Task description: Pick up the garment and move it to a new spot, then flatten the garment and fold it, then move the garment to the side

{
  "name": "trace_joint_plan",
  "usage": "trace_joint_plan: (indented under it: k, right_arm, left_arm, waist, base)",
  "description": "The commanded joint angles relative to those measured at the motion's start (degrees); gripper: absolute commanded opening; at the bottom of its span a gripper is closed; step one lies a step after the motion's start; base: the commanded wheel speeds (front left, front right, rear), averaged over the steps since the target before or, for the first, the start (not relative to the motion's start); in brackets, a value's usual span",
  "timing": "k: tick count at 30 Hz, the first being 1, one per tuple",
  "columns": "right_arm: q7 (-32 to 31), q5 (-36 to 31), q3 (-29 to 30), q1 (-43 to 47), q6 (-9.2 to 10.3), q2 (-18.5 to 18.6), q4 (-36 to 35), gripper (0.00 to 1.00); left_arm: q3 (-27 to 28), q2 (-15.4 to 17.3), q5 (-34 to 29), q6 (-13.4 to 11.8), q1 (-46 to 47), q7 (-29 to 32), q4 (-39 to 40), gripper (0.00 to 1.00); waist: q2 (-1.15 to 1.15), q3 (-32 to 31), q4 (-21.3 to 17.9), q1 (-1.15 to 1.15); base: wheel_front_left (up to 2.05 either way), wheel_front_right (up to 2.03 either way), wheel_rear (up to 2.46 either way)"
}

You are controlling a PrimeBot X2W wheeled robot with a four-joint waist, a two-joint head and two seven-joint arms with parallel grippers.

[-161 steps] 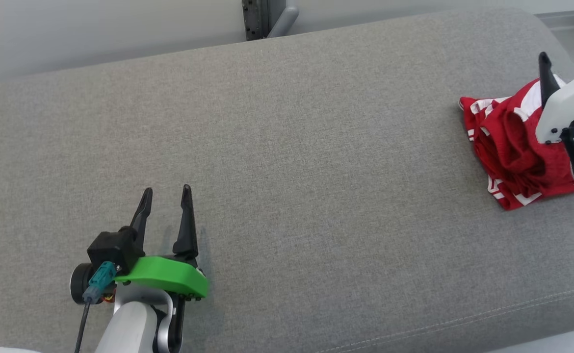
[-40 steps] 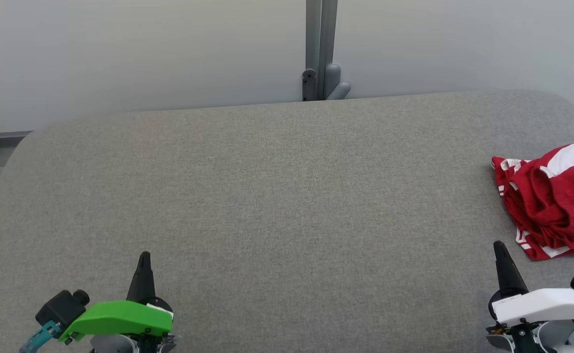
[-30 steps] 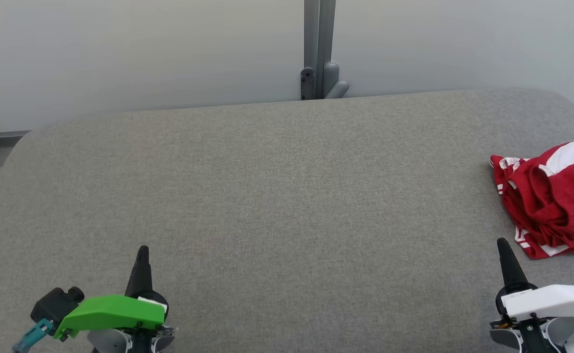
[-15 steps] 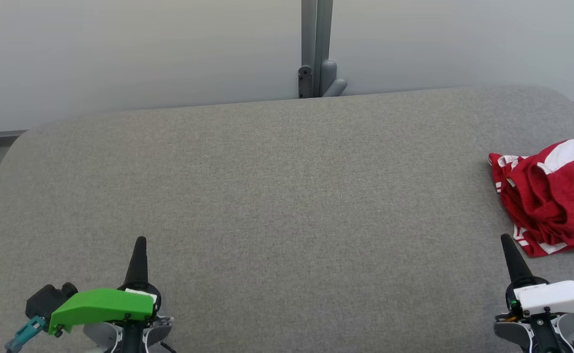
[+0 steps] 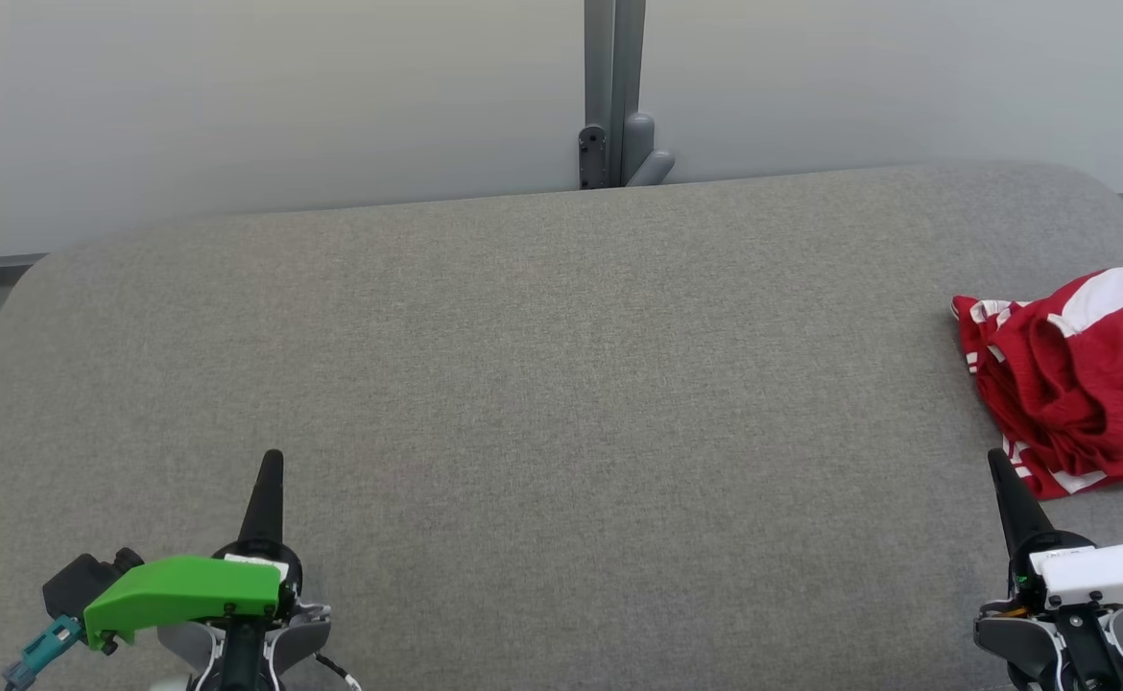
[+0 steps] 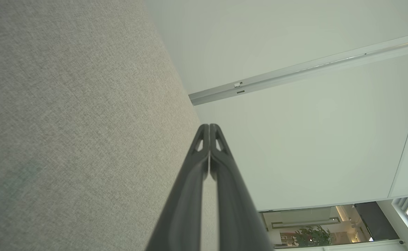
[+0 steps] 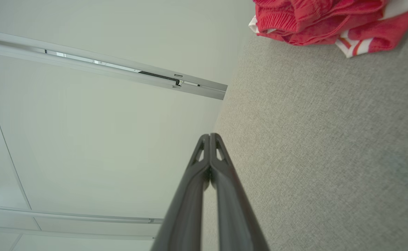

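Head view: garment (image 5: 1075, 384) lies loosely folded at the right end of the grey pad (image 5: 523, 384), left gripper (image 5: 270, 475) and right gripper (image 5: 1001, 475) both pinched closed and empty, so if you nudge it with the right one you risk unfolding it or sliding it off.

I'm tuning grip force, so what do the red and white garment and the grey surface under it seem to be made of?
The bunched red and white garment looks like thin, matte knit sportswear fabric, likely synthetic: soft folds, fine ribbed texture. The grey padded surface looks upholstered in coarse woven cloth, with a flecked weave.
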State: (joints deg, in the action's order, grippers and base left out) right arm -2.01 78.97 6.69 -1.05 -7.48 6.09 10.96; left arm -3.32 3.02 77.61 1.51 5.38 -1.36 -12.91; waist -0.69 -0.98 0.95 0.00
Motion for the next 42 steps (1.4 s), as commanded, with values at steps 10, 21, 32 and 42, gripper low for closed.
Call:
trace_joint_plan:
  k: [10,21,32,42]
  right_arm:
    - [-0.9,6.6,0.0,-1.2,-0.02,1.3,-0.3,0.00]
    - [-1.3,13.1,-0.5,-1.5,-0.02,2.5,-0.3,0.00]
    - [-1.3,18.8,-1.2,-1.6,-0.02,3.7,-0.5,0.00]
    - [-0.6,21.9,-2.2,-1.5,-0.02,4.8,-0.7,0.00]
  left_arm:
    - [0.9,0.0,5.1,0.7,1.7,1.2,1.1,0.00]
    - [1.5,-0.1,10.0,1.1,2.2,2.3,1.7,0.00]
    - [2.1,-0.1,14.0,1.5,2.6,3.2,2.2,0.00]
    - [2.3,-0.1,15.7,1.6,2.6,3.6,2.4,0.00]
  waist:
    - [0.53,0.2,-0.3,0.00]
    - [0.59,0.5,-0.6,0.00]
    - [0.65,0.7,-0.8,0.00]
    - [0.69,0.8,-1.0,0.00]
  base:
    - [0.00,0.00,0.00]
    - [0.00,0.00,0.00]
    - [0.00,0.00,0.00]
    - [0.00,0.00,0.00]
